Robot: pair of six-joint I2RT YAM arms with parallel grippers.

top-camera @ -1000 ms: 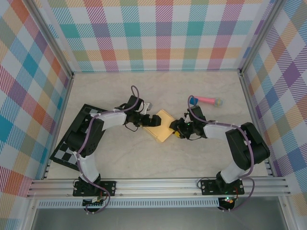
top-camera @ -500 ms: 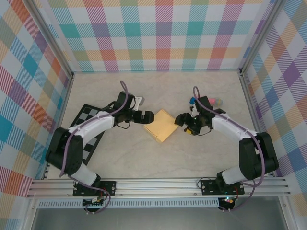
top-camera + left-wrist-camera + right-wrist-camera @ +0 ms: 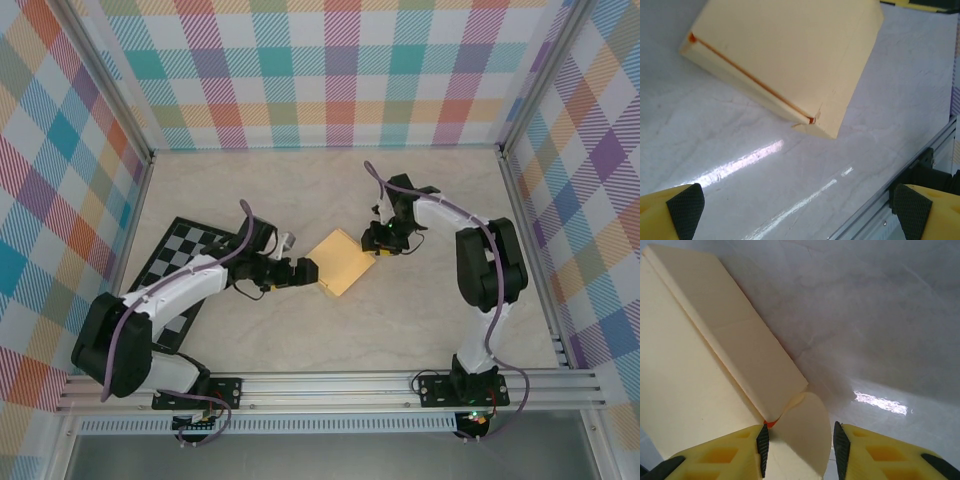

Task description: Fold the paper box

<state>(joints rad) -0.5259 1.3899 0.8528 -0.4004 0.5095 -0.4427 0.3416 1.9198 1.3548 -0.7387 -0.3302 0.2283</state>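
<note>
The desk (image 3: 420, 320) carries every item; positions below are given relative to the paper box (image 3: 340, 262). The box lies flat near the desk centre, turned so that its corners point toward the two arms. The black-and-white checkered board (image 3: 175, 250) lies well to the left of the box, partly under the left arm.

In the left wrist view the box (image 3: 785, 50) shows as a closed, flat yellow-orange package with an orange line along one seam.

The left tool (image 3: 305, 268) sits just beside the left corner of the box. In its own view the left tool (image 3: 797, 210) has its fingers spread wide with bare desk between them. It holds nothing and is apart from the box.

The right tool (image 3: 375, 245) is at the right corner of the box. In its own view the right tool (image 3: 801, 445) is set narrow, and a rounded flap of the box (image 3: 695, 365) lies between its pads (image 3: 762, 445). The right pad is at the flap edge. Whether the flap is actually clamped cannot be determined.
</note>
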